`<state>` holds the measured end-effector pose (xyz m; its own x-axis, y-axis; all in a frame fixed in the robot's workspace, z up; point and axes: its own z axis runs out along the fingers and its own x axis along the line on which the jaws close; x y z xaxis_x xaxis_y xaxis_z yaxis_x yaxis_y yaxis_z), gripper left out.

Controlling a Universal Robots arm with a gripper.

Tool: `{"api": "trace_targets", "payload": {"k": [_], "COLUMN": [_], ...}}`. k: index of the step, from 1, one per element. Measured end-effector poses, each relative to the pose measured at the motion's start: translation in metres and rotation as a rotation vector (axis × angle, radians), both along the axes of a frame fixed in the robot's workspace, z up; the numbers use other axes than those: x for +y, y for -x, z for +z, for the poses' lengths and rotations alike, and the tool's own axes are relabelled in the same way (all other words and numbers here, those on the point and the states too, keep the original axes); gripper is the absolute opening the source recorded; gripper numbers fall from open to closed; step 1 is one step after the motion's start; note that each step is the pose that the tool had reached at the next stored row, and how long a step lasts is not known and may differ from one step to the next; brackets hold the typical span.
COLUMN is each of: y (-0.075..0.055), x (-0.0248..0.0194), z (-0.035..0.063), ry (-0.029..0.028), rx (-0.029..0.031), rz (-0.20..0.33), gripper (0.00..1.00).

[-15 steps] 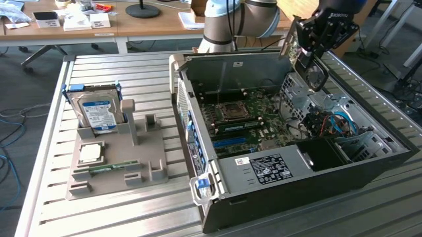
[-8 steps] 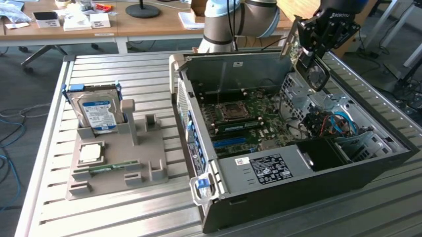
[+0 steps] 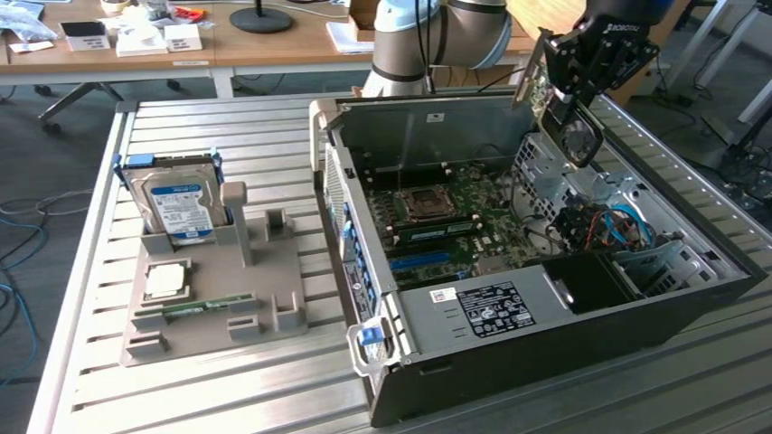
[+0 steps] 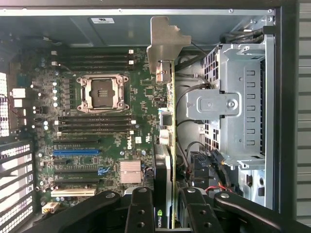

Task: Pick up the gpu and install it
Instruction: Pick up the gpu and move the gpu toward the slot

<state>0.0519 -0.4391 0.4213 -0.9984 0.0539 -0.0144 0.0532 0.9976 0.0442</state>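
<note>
My gripper is shut on the gpu and holds it in the air above the open computer case, near the case's far corner. In the wrist view the gpu runs edge-on between my two black fingers, its green board and black cooler seen from above and its pale metal bracket at the far end. Below it lies the motherboard with its expansion slots; the card hangs over the board's edge, beside the drive cage.
A grey fixture on the slatted metal table carries a hard drive with a blue label, a processor and a memory stick. The case's power supply sits at the near end. Desks stand behind.
</note>
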Motion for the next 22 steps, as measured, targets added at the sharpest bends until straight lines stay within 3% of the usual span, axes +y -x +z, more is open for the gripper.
{"api": "trace_targets", "payload": {"k": [22], "y": [0.0000], "x": [0.0004], "z": [-0.0028], "ry": [0.0000], "rx": [0.0000], "rz": [0.000], "gripper": [0.27]}}
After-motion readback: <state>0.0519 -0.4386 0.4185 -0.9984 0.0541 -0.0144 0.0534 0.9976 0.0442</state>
